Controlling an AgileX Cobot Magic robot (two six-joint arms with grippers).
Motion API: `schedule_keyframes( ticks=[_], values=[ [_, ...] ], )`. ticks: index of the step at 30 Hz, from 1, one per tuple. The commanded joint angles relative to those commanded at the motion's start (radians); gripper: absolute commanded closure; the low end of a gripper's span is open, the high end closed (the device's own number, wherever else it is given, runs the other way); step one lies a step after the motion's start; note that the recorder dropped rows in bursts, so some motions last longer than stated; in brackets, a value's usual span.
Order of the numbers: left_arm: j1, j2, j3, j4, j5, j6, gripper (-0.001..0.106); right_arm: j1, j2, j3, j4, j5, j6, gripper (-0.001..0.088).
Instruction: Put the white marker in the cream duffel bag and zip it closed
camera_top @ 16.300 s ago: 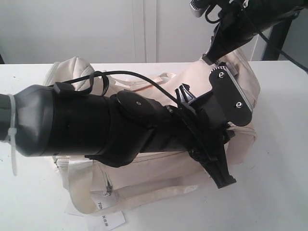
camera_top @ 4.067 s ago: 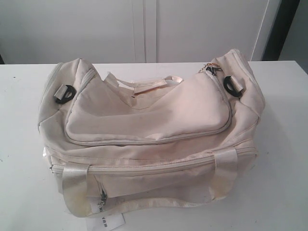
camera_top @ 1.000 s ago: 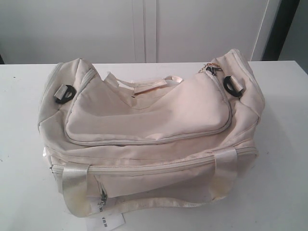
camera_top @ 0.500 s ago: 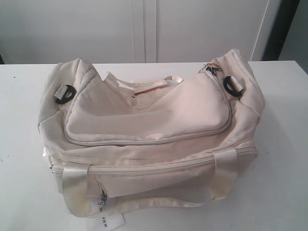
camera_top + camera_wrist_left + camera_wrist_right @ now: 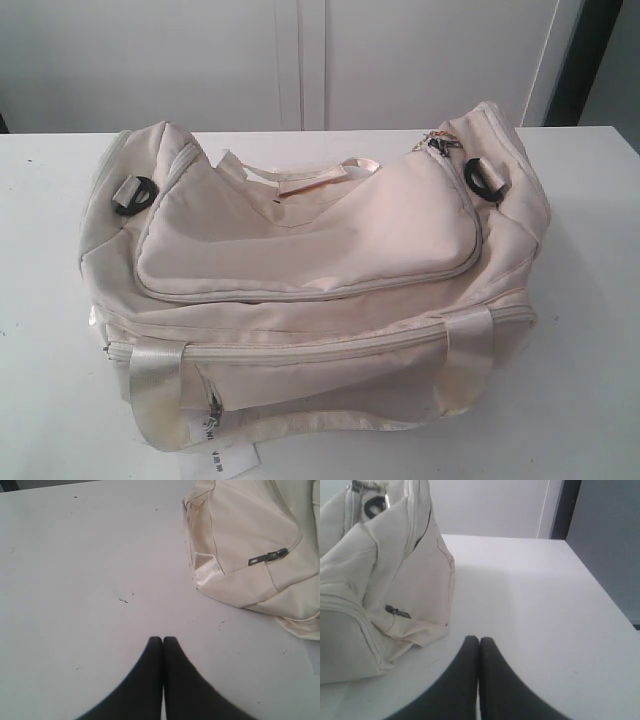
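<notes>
The cream duffel bag lies across the white table in the exterior view, its curved top flap lying flat along its zip line. The zip pulls sit at the bag's right end. No arm shows in that view. My left gripper is shut with nothing in it, over bare table beside one end of the bag. My right gripper is shut and empty too, near the bag's other end. The white marker is out of view.
A white paper tag with printed text pokes out under the bag at the table's front edge. White cabinet doors stand behind the table. A dark zip pull shows on the bag's side in the left wrist view.
Both arms have left the exterior view since the earliest frame. Over the last second the bag has lain still.
</notes>
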Motion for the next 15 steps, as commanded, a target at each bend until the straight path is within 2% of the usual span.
schedule_keyframes(
  ticks=[15],
  values=[
    [0.000, 0.000, 0.000, 0.000, 0.000, 0.000, 0.102, -0.002, 0.000, 0.000, 0.000, 0.010, 0.000, 0.0868]
  ],
)
